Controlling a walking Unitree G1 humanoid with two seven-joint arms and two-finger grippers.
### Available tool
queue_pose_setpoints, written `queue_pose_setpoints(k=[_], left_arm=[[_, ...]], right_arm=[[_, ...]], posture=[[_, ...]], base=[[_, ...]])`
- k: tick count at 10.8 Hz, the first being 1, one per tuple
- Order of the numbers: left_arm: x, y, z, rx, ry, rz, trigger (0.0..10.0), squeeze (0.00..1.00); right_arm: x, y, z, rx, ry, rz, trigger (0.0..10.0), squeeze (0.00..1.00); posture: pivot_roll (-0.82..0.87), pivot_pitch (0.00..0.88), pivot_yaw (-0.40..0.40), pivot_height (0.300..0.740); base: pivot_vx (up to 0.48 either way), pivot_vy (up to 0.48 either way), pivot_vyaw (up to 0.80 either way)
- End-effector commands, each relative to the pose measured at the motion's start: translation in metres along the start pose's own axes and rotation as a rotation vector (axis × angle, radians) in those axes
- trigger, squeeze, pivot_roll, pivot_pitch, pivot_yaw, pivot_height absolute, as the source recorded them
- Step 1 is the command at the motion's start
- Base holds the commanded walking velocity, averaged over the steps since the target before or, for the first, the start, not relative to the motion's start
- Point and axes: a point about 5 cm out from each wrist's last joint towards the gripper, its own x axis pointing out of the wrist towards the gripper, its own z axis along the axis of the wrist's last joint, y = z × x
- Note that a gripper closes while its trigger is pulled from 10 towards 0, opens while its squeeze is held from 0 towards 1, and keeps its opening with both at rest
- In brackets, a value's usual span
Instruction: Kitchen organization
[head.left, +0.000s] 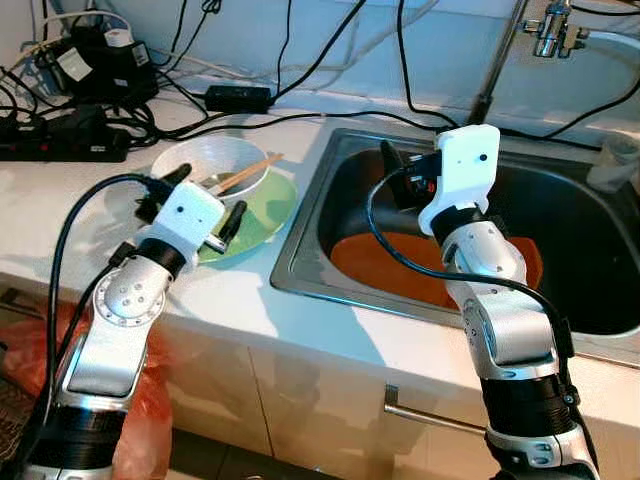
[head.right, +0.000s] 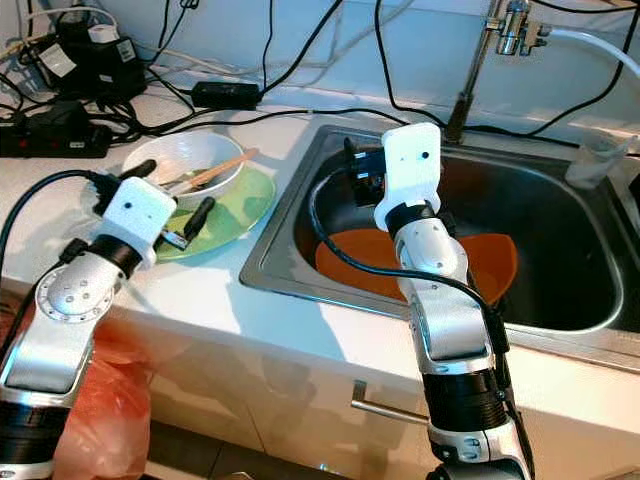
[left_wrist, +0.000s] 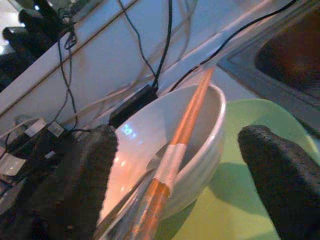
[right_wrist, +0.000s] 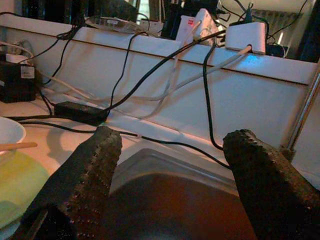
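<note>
A white bowl (head.left: 213, 158) stands on a green plate (head.left: 272, 212) on the counter, left of the sink. Wooden chopsticks (head.left: 248, 171) lie slanted across the bowl, their tips past its rim. My left gripper (head.left: 206, 195) is open just in front of the bowl, with one finger on each side of it; the left wrist view shows the bowl (left_wrist: 140, 145) and chopsticks (left_wrist: 189, 117) between the spread fingers (left_wrist: 85, 175). An orange plate (head.left: 378, 262) lies in the sink. My right gripper (head.left: 396, 176) hovers open over the sink's left part, nothing between its fingers (right_wrist: 95, 170).
The steel sink (head.left: 300, 268) has a faucet (head.left: 553, 27) at the back right and a clear cup (head.left: 612, 163) on its right rim. Power strips (head.left: 62, 145), an adapter (head.left: 238, 97) and cables crowd the back of the counter. An orange bag (head.left: 148, 425) hangs below the counter.
</note>
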Motion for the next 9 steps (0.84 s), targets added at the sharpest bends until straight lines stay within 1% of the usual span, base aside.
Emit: queue_pose_setpoints(k=[1,2,3,6,9], left_arm=[[0.0024,0.0002,0.0050,0.014,-0.021,-0.028,0.8,0.00],[0.0031,-0.0006,0.0042,0.012,-0.012,-0.038,0.5,0.00],[0.0033,-0.0025,0.0020,0.016,0.006,-0.056,0.0,0.00],[0.0023,-0.0043,-0.0022,0.020,0.035,-0.074,0.0,0.00],[0.0036,-0.0046,-0.0015,0.021,0.034,-0.073,0.0,0.00]], right_arm=[[0.0015,-0.0011,0.0038,0.006,-0.019,-0.008,10.0,0.00],[0.0016,-0.0011,0.0039,0.006,-0.020,-0.010,10.0,0.00],[0.0017,-0.0015,0.0039,0.007,-0.021,-0.012,10.0,0.00],[0.0009,-0.0019,0.0036,0.007,-0.019,-0.014,10.0,0.00],[0.0006,-0.0027,0.0034,0.006,-0.020,-0.017,10.0,0.00]], posture=[[0.02,0.000,0.010,0.740],[0.02,0.000,0.010,0.740],[0.02,0.000,0.011,0.740],[0.02,0.000,0.011,0.740],[0.02,0.000,0.013,0.740]], base=[[0.000,0.000,0.00],[0.000,0.000,0.00],[0.000,0.000,0.00],[0.000,0.000,0.00],[0.000,0.000,0.00]])
